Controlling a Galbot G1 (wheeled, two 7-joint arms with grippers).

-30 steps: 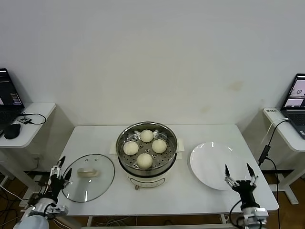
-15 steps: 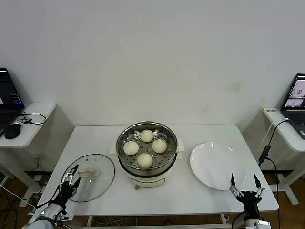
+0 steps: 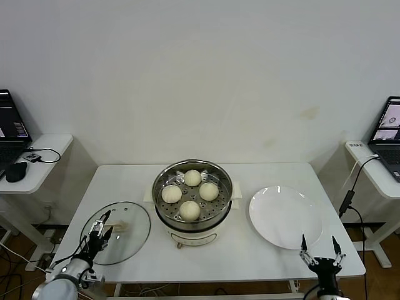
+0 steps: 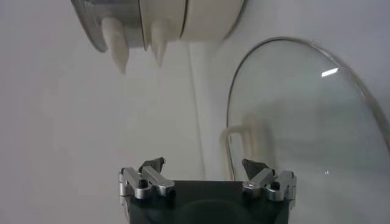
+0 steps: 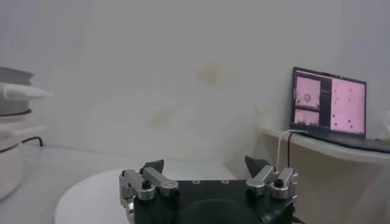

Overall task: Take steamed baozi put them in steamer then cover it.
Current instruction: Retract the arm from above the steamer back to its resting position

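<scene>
Several cream-white steamed baozi lie on the perforated tray inside the shiny steel steamer at the table's middle. The steamer is uncovered. Its clear glass lid with a cream handle lies flat on the table to the steamer's left. My left gripper hangs open over the lid's near left part, close to the handle. In the left wrist view the lid fills one side and the steamer's base shows farther off. My right gripper is open, low at the table's front right edge.
A flat white plate lies right of the steamer with nothing on it; its rim shows before the right gripper. Side tables with laptops stand at both ends, and a cable hangs at the right.
The left gripper has moved rightward and inward over the glass lid. The right gripper has sunk lower toward the table's front edge. Both stay open.
</scene>
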